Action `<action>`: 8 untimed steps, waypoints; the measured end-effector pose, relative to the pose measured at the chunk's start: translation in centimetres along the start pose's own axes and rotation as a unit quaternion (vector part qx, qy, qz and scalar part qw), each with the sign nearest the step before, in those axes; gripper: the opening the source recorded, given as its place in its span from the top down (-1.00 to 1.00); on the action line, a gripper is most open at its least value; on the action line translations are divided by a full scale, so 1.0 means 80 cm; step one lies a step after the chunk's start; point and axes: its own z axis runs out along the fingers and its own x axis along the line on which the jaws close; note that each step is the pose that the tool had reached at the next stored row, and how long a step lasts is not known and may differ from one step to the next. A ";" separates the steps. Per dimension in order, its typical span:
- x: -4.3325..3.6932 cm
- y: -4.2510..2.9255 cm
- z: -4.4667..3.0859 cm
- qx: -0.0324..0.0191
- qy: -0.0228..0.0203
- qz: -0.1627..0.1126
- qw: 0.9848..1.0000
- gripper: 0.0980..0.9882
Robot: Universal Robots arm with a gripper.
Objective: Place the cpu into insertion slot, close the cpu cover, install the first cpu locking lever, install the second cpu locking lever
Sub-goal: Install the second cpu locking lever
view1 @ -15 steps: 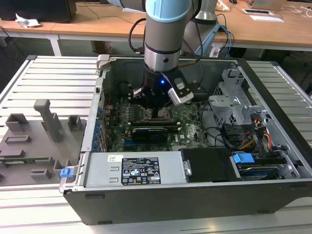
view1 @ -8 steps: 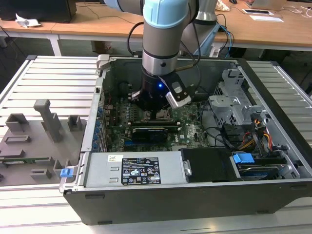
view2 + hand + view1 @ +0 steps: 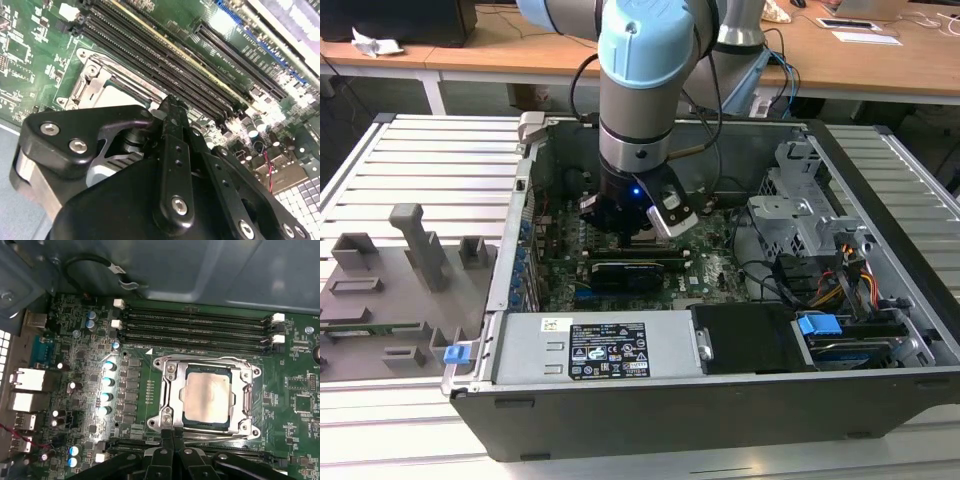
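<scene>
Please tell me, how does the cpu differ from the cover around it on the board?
In the first wrist view the cpu is a solid square with a pale, dull silver-grey top; the cover is a shiny metal frame with a large square window. The cpu lies inside that window, and the cover surrounds it and reaches further out. The cover has screws at its corners; the cpu top is plain. Both lie flat at the socket.

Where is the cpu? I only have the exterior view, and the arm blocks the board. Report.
Observer: In the first wrist view, the cpu lies flat in its socket.
Operator: Tell me what's over it.
Observer: The cpu cover is down, framing the chip.
Operator: Go on.
Observer: The gripper is shut, with its tips at the socket's edge.
</scene>
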 end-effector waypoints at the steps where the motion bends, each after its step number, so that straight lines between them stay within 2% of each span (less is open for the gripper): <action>1: 0.001 -0.0015 -0.0002 -0.003 0.000 0.000 1.000 0.98; 5: 0.005 -0.0082 -0.0013 -0.013 -0.001 0.000 1.000 0.98; 8: 0.008 -0.0100 -0.0014 -0.016 -0.001 0.000 1.000 0.98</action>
